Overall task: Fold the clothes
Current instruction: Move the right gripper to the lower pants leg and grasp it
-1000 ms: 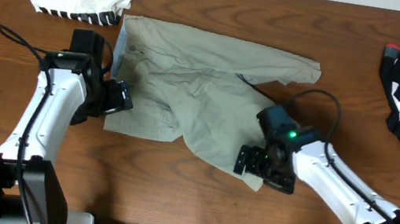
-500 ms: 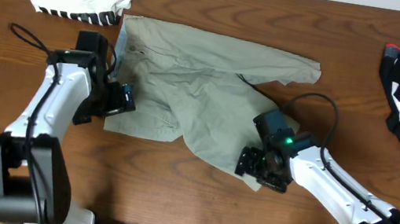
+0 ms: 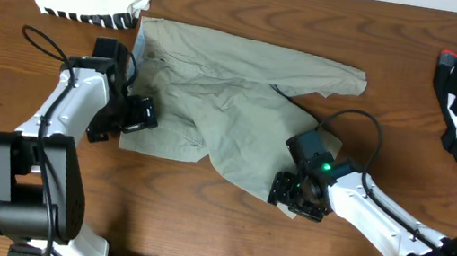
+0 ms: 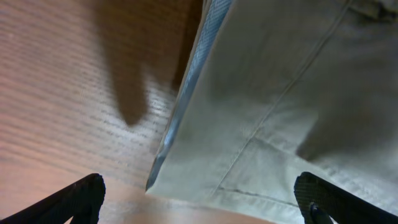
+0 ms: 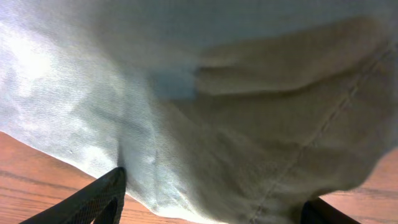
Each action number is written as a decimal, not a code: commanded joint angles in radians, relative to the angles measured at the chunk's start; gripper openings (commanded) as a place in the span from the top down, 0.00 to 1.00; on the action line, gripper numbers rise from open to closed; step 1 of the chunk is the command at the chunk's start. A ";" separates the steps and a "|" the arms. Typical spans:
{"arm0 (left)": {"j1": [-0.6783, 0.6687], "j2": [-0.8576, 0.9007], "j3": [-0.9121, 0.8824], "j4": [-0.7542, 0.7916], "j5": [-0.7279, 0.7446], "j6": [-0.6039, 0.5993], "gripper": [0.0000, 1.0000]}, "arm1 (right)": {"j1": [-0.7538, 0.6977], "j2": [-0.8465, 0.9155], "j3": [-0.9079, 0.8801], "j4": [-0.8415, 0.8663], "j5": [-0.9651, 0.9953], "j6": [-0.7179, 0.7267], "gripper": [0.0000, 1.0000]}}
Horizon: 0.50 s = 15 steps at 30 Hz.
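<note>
1. The left gripper [image 4: 208, 202] is held wide open and empty; a corner of the khaki garment [image 3: 225, 91] is seen just ahead, between its fingertips.
2. The right gripper [image 5: 211, 208] is set over the garment's hem; cloth is bunched between its fingers, but whether it is clamped cannot be told.

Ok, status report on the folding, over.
Left gripper open at left edge of khaki garment. Right gripper astride lower hem, grip unclear. Nothing in the way.
</note>
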 commanded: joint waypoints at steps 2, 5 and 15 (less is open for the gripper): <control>0.003 0.034 -0.006 0.024 0.063 0.029 0.06 | 0.009 -0.004 -0.005 0.016 0.002 -0.004 0.28; 0.003 0.038 -0.006 0.035 0.062 0.029 0.06 | 0.009 -0.004 -0.005 0.016 0.002 -0.004 0.28; 0.003 0.038 -0.006 0.042 0.063 0.040 0.14 | 0.009 -0.004 -0.005 0.021 0.002 -0.004 0.28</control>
